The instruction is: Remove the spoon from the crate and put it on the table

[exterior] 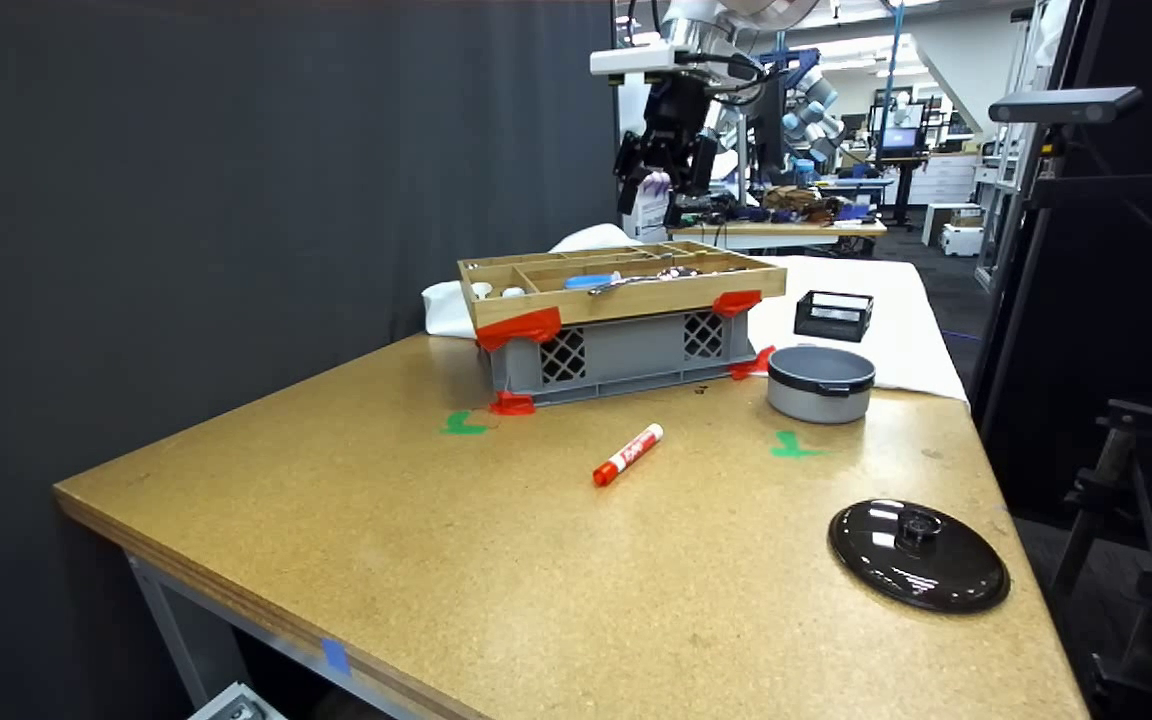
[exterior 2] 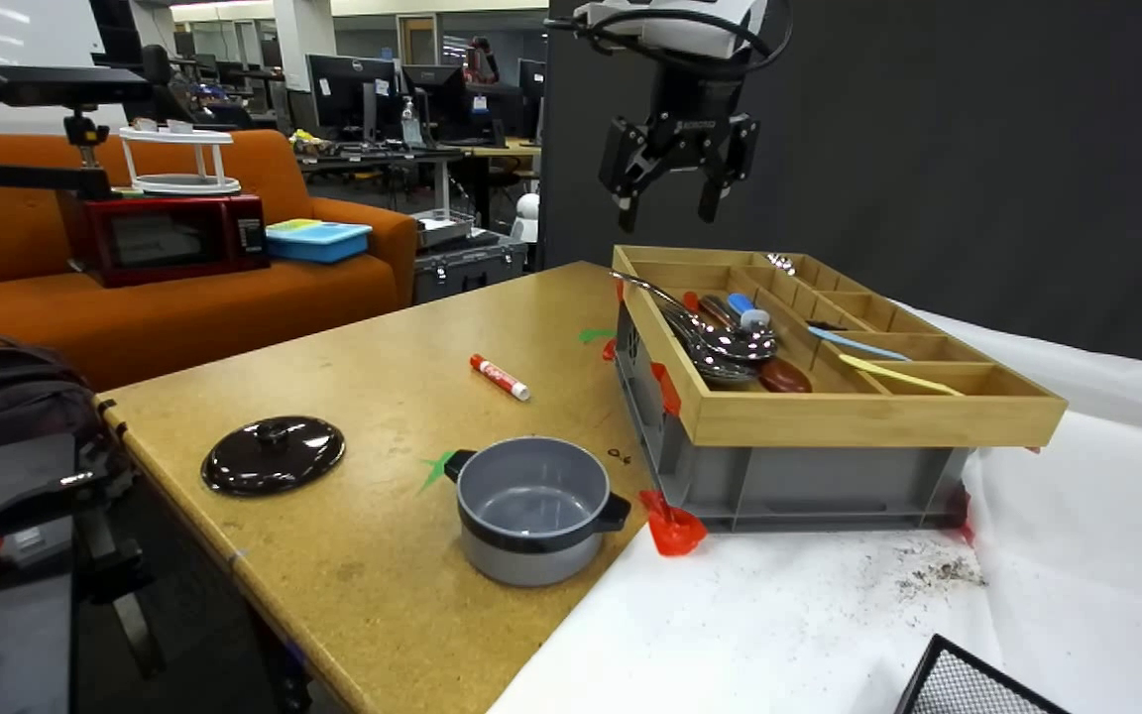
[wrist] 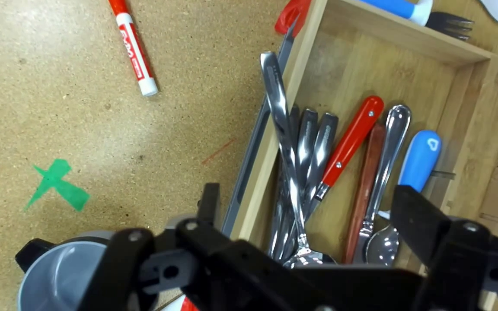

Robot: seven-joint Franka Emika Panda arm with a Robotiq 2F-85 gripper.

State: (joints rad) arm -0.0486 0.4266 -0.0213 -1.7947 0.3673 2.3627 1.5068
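1. Your target, most likely the silver spoon [wrist: 288,158] lying uppermost, is in the wooden tray [exterior 2: 878,421] on the crate [exterior: 636,350]; it is not yet on the surface [exterior: 436,560].
2. Red tape [exterior: 521,328] holds the tray to the crate, with more at the crate's foot, probably so nothing slides when you pull.
3. The spoon rests on other cutlery [wrist: 350,142], its handle propped over the tray's rim, so the handle looks the easiest part for you to take.
4. Its long axis runs mostly top to bottom in the wrist view, crossing the rim at a slant. The handle end points to the top, out over the surface side; the bowl points to the bottom, inside the tray and partly hidden by your jaws.
5. Your jaws stand well apart above the tray, holding nothing. They sit left and right in that view, so closing should cross the handle with little turning.
6. The marker [exterior: 628,455] lies apart from the crate; you can probably set the spoon near it.
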